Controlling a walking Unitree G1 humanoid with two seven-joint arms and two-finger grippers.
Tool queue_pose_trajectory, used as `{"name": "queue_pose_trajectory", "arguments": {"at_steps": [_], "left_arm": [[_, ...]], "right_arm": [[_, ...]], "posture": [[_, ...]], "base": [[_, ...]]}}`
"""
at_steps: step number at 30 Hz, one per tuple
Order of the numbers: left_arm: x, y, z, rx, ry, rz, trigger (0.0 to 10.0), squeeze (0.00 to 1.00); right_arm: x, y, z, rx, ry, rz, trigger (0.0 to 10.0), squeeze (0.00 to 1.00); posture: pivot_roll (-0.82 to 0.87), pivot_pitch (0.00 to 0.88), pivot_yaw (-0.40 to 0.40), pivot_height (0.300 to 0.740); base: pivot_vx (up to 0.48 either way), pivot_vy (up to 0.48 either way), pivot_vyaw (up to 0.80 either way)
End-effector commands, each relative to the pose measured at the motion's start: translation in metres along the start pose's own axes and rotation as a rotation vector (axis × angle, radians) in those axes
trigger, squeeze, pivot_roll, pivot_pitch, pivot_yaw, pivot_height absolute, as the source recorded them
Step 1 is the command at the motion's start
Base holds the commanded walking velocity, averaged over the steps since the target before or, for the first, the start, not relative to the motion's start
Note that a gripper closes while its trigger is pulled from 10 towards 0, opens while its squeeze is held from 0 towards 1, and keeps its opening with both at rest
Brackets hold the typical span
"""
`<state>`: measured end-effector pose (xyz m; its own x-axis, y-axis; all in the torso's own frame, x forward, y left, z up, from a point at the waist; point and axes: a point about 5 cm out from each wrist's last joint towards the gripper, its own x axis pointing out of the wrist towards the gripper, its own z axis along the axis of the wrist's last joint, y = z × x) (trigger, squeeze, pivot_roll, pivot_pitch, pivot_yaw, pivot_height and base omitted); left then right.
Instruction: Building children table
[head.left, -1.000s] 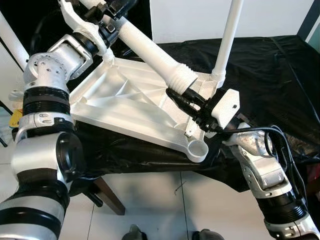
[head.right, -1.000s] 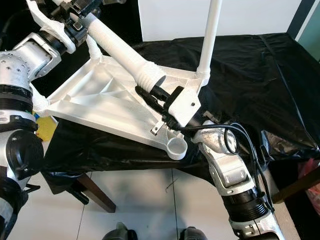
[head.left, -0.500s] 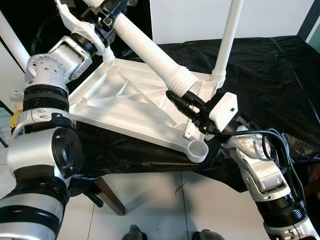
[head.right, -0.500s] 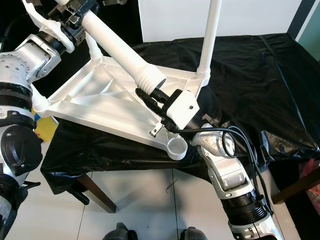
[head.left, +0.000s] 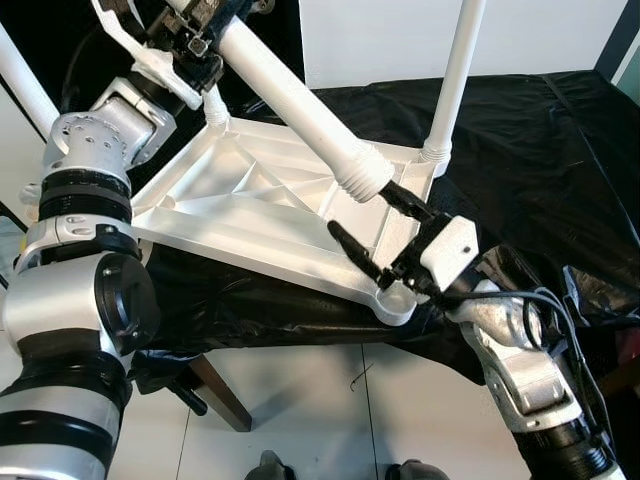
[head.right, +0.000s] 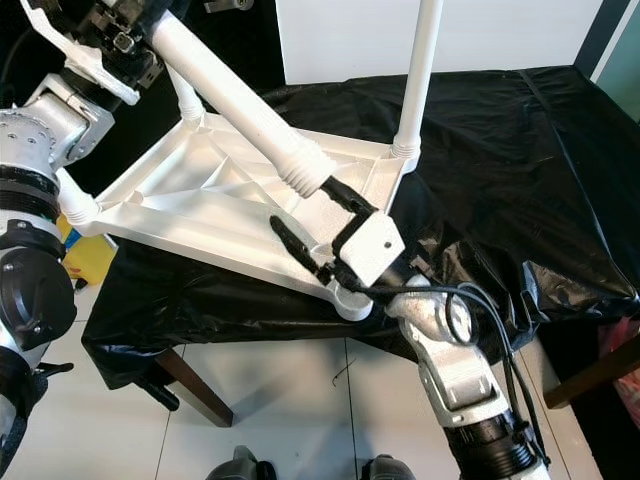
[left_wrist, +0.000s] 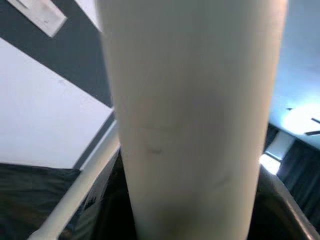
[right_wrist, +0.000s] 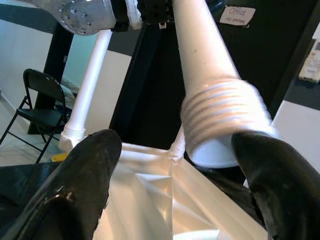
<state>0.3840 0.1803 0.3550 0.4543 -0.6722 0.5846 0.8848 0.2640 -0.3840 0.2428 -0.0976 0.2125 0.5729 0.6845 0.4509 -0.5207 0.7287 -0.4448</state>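
Table leg held over the upturned tabletop
Left gripper (head.left: 205, 25) clasps the white leg (head.left: 295, 100); right gripper (head.left: 385, 230) gapes empty just below the leg's threaded end, above the tabletop (head.left: 250, 215).

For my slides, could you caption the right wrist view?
Open right gripper below the threaded end of the table leg.

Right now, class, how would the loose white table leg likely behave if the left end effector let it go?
The table leg looks rigid: it stays straight though held near one end. Being a smooth round tube, it may slip or roll. Its threaded end hangs over the tabletop frame, so it would probably drop there.
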Motion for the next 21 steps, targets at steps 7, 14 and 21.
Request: {"name": "queue_pose_trajectory", "arguments": {"at_steps": [7, 14, 21], "left_arm": [[-0.005, 0.002, 0.010, 0.023, -0.013, 0.002, 10.0, 0.00], [-0.009, 0.003, 0.008, 0.047, 0.011, -0.003, 10.0, 0.00], [-0.006, -0.001, -0.003, 0.091, 0.068, -0.053, 10.0, 0.00]], "right_arm": [[-0.017, 0.004, -0.001, 0.001, 0.028, -0.030, 10.0, 0.00], [-0.033, 0.007, -0.008, 0.042, 0.099, -0.069, 10.0, 0.00], [-0.032, 0.006, -0.007, 0.072, 0.109, -0.092, 10.0, 0.00]], "posture": [[-0.04, 0.067, 0.086, 0.740], [-0.04, 0.080, 0.078, 0.740], [-0.04, 0.090, 0.068, 0.740]], "base": [[0.000, 0.000, 0.00], [0.000, 0.000, 0.00], [0.000, 0.000, 0.00]]}}
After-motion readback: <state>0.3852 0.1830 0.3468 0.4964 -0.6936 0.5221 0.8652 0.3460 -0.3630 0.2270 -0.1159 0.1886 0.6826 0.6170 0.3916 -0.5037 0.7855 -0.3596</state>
